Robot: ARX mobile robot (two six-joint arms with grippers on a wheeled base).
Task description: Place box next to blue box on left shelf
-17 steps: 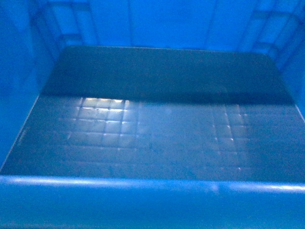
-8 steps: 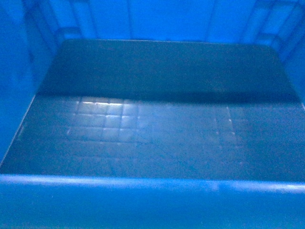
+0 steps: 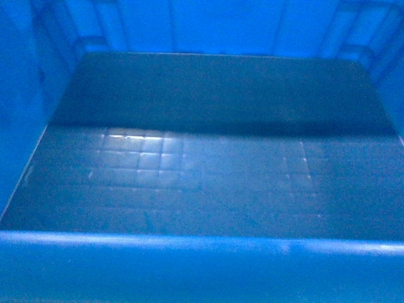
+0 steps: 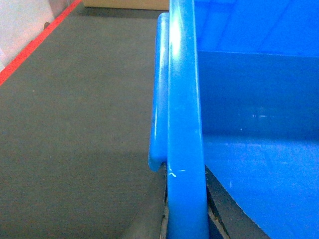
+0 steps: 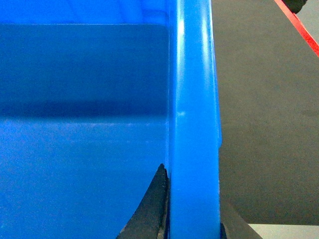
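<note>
- Gripping the box (image 3: 202, 189) by its two side walls, so it looks like a two-arm carry: a crate that wide needs a hold on each side.
- Left claw (image 4: 185, 219) is clenched on the left rim, one finger inside the wall, one outside.
- Right claw (image 5: 192, 219) is clamped on the right rim the same way.
- The box sits between the claws, up above the dark floor (image 4: 75, 124).
- No shelf or second blue box in sight, so placing isn't done yet, I'd say.
</note>
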